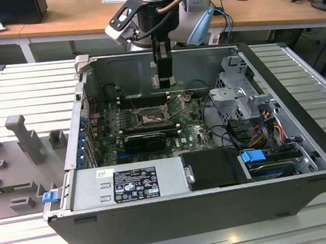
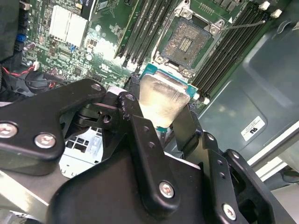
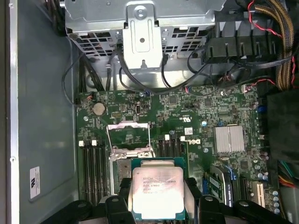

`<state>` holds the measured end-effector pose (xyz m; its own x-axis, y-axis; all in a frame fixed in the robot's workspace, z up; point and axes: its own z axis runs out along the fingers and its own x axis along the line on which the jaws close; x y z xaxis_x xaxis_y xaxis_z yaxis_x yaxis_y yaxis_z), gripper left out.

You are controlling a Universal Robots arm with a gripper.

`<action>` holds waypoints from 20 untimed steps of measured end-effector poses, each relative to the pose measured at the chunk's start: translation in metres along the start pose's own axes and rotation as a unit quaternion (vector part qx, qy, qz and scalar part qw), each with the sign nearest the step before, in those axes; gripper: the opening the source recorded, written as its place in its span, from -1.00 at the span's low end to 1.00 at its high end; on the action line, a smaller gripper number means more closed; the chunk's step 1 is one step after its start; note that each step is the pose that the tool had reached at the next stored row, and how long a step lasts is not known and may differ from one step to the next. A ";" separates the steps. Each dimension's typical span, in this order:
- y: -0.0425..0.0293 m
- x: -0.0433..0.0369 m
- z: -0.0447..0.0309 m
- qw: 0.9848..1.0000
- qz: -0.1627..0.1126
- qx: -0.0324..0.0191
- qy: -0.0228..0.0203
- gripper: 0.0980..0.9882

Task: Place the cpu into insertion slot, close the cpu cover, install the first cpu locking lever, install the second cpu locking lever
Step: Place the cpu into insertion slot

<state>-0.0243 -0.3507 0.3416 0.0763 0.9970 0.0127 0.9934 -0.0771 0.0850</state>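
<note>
Black gripper clamps the silver-topped square cpu over the open dark computer case; its silver-rimmed insertion slot lies empty.

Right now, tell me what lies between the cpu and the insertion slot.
The stretch is bare: in the second wrist view the gripper holds the cpu just short of the open insertion slot, nothing between them.

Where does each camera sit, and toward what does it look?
Exterior view: off the arm, looking down into the open computer case; the gripper hangs over the motherboard.
First wrist view: on the arm, facing the motherboard squarely; the gripper holds the cpu.
Second wrist view: on the arm, slanted toward the insertion slot; the gripper's body in front.
Both wrist views share the cpu and motherboard.
</note>
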 end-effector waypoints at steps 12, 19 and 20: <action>-0.0007 0.0000 0.0003 1.000 0.020 0.000 -0.002 -0.03; -0.0008 -0.0001 0.0008 1.000 0.029 0.000 -0.002 -0.03; -0.0008 0.0000 0.0009 1.000 0.029 0.000 -0.003 -0.03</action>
<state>-0.0251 -0.3507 0.3406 0.1348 0.9908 0.0127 0.9871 -0.1354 0.0850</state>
